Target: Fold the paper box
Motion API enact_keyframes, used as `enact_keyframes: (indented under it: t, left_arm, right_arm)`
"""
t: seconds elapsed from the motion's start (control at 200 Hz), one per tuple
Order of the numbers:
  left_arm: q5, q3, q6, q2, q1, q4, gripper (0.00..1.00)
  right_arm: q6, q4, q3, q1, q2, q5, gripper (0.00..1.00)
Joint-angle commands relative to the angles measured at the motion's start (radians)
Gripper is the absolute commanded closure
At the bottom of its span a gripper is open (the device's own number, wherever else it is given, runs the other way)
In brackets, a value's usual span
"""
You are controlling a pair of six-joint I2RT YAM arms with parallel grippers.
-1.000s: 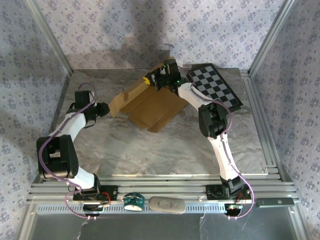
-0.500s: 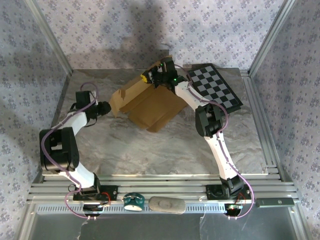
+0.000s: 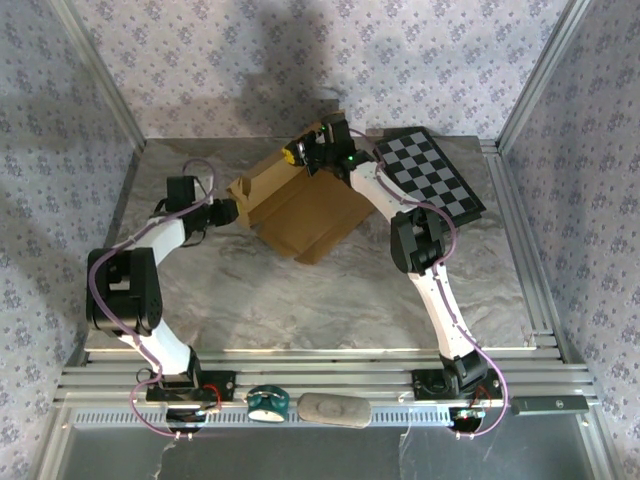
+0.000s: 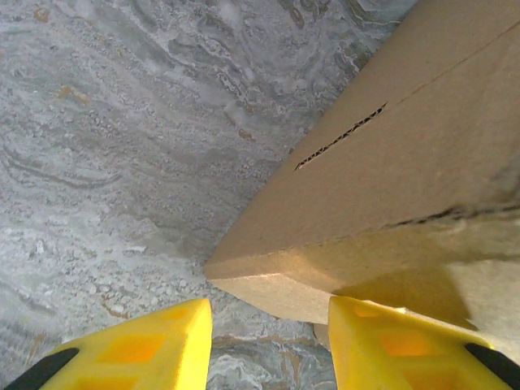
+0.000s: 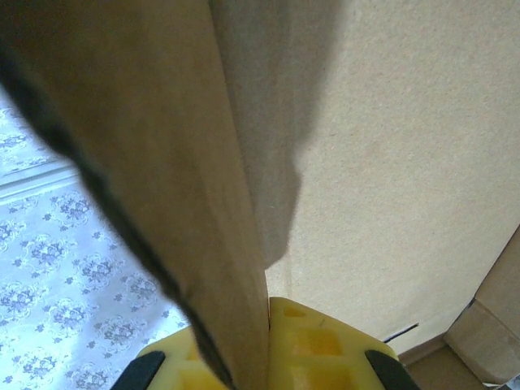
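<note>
From the near edge, the left arm folds at the elbow and reaches right, low over the counter [image 3: 330,290]. The left end effector [image 3: 232,210] is released, its fingers [image 4: 162,345] apart at a corner of the paper box [image 3: 305,215], which lies toward the counter's back. Farther off, the right arm stretches long. The right end effector [image 3: 295,155] is clenched on the box's upright rear flap, near a checkerboard [image 3: 430,172].
</note>
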Motion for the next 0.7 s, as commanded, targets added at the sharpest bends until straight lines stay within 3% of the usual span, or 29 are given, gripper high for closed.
enact_keyframes:
  t: [0.0,0.2,0.52,0.695]
  left_arm:
    - [0.025,0.055,0.037,0.022,-0.020,0.017,0.58]
    - [0.045,0.088,0.068,0.056,-0.059,0.013,0.57]
    - [0.114,0.022,0.028,0.008,-0.097,0.185,0.52]
    - [0.121,0.007,0.032,0.011,-0.106,0.187,0.51]
  right_arm:
    - [0.017,-0.065,0.020,-0.006,0.045,-0.008,1.00]
    - [0.014,-0.067,0.018,-0.008,0.045,-0.015,1.00]
    - [0.022,-0.058,0.016,-0.009,0.044,-0.015,1.00]
    - [0.025,-0.052,0.015,-0.014,0.042,-0.016,1.00]
